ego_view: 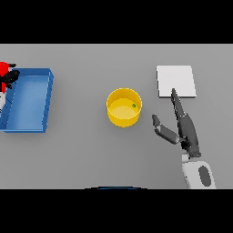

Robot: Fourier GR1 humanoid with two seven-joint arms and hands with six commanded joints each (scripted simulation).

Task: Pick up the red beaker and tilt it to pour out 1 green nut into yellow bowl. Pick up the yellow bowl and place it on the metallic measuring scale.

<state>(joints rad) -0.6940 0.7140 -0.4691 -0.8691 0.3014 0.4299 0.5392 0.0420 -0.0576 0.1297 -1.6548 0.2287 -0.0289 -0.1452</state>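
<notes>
At the far left edge of the worktop [82,150], the left robot hand [10,77] shows only in part, dark fingers curled round the red beaker [4,68], which sits at the outer corner of a blue tray [45,102]. Little of the beaker shows, so whether it stands upright or leans cannot be told.

Near the middle stands the yellow bowl [124,107], well apart from the tray. A single green nut [134,105] lies inside it, near the right wall. The pouring step therefore looks complete, and the bowl waits to be lifted.

To the right, the right robot hand [182,125] lies spread, its long fingers straight and pointing away from the robot, the thumb splayed out toward the bowl. It holds nothing and stands just beside the bowl without touching it. Its fingertips reach the near edge of the metallic measuring scale [176,80], a pale square plate beyond the hand.

The risks from here lie mostly in the grasp. The bowl is round and wide, so a pinch on the rim alone could let it tip, and the loose nut could roll out. A sideways approach with straight fingers might push the bowl away instead of closing on it. The fingertips at the scale's edge could also nudge the plate as the hand turns.
</notes>
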